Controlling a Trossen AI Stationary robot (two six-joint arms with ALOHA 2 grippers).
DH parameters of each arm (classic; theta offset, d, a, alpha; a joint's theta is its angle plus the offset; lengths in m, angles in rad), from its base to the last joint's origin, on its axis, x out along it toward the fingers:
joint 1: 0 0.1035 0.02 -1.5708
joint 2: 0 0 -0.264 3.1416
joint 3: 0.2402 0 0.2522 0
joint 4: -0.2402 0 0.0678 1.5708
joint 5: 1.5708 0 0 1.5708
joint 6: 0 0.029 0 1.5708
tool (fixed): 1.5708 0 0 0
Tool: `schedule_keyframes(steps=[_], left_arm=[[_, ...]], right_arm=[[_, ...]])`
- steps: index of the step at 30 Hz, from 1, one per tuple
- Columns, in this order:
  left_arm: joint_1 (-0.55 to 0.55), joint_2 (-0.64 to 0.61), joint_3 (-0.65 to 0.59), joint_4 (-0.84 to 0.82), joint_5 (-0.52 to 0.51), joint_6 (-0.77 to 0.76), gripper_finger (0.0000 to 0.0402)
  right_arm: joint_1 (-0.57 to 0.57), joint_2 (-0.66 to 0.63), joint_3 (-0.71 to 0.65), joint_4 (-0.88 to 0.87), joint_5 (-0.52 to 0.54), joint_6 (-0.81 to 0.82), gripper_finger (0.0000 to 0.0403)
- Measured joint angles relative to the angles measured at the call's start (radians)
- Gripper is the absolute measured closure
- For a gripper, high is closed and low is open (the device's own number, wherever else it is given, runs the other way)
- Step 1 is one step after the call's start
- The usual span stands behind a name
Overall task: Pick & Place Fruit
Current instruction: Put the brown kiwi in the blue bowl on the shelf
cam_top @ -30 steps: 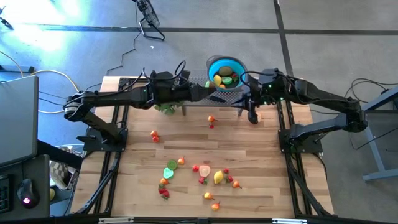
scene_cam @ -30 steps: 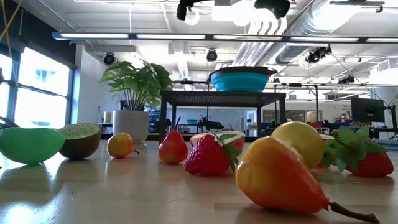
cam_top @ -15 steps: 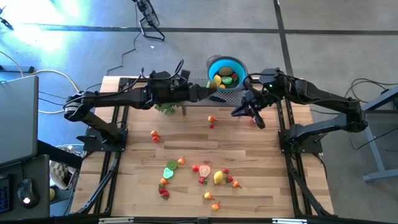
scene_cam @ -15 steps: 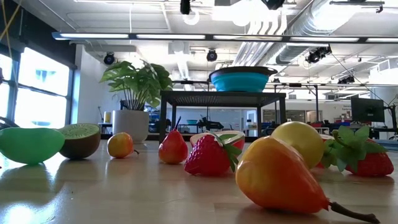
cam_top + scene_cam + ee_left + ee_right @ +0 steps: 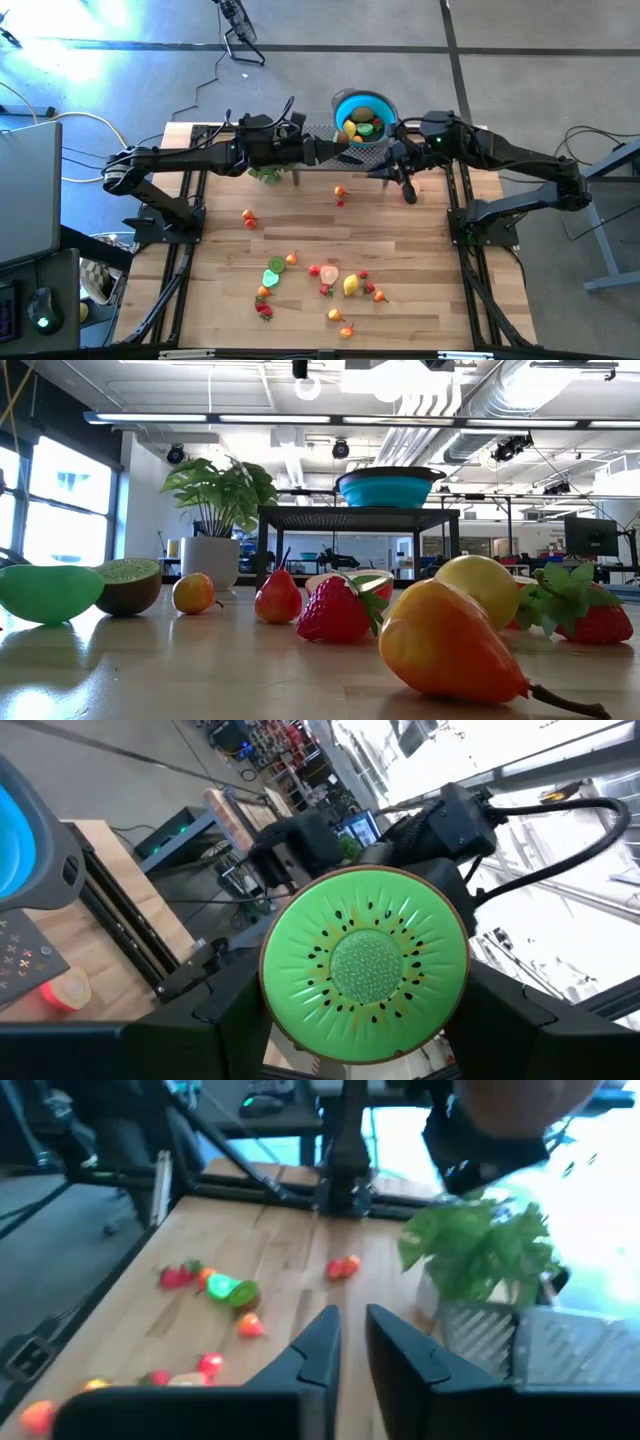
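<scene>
left gripper [image 5: 365, 1020] clamped a green kiwi half [image 5: 365, 963] near the blue bowl [image 5: 364, 117] at the table's [image 5: 420, 240] far edge; right gripper [image 5: 345, 1342] hovered nearby, fingers slightly apart.

open desk [image 5: 420, 250] wood in the middle band between the far rack and the near fruit cluster [image 5: 320, 285]; only two close pairs of small red and orange pieces [image 5: 341, 193] sit there, well apart. right side of the desk bare but for a pink-red fruit half at the far end, left near corner bare too. far edge is crowded: blue bowl [image 5: 363, 118] on the mesh rack [image 5: 365, 155], leafy plant [image 5: 267, 174] just beside it, and both arms meeting there, left tool [image 5: 345, 143] holding a kiwi half [image 5: 365, 965] near the bowl, right tool [image 5: 398, 178] just beside the rack, fingers [image 5: 318, 1345] a narrow gap apart. black frame rails [image 5: 185, 250] run along both desk sides.
</scene>
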Motion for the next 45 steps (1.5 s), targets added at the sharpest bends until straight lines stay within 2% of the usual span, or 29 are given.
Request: schedule_keyframes(steps=[3, 7, 13, 16, 19, 24, 29, 45], left_arm=[[0.0, 0.0, 0.0, 0.0, 0.004, 0.0, 0.0169], [0.0, 0.0, 0.0, 0.0, 0.02, 0.001, 0.0169], [0.0, 0.0, 0.0, 0.001, 0.02, 0.004, 0.0169], [-0.004, 0.001, 0.0, 0.002, 0.019, 0.004, 0.0169], [-0.014, 0.003, 0.0, 0.006, 0.011, 0.004, 0.0169], [-0.037, 0.003, 0.0, 0.008, -0.024, 0.011, 0.0169], [-0.054, 0.003, 0.0, 0.006, -0.037, 0.03, 0.0169], [-0.054, 0.003, 0.0, -0.024, -0.04, 0.049, 0.0169]], right_arm=[[0.014, 0.0, 0.0, 0.052, 0.034, -0.004, 0.0309], [0.034, 0.0, 0.0, 0.115, 0.106, -0.006, 0.0232], [0.064, 0.0, 0.0, 0.202, 0.267, -0.007, 0.0119], [0.086, 0.004, 0.0, 0.233, 0.336, -0.011, 0.0078], [0.106, 0.021, 0.001, 0.231, 0.351, -0.046, 0.0051], [0.135, 0.065, 0.0, 0.272, 0.362, -0.063, 0.0035], [0.156, 0.1, 0.0, 0.307, 0.447, -0.112, 0.0035], [0.174, 0.091, 0.0, 0.386, 0.453, -0.105, 0.0035]])
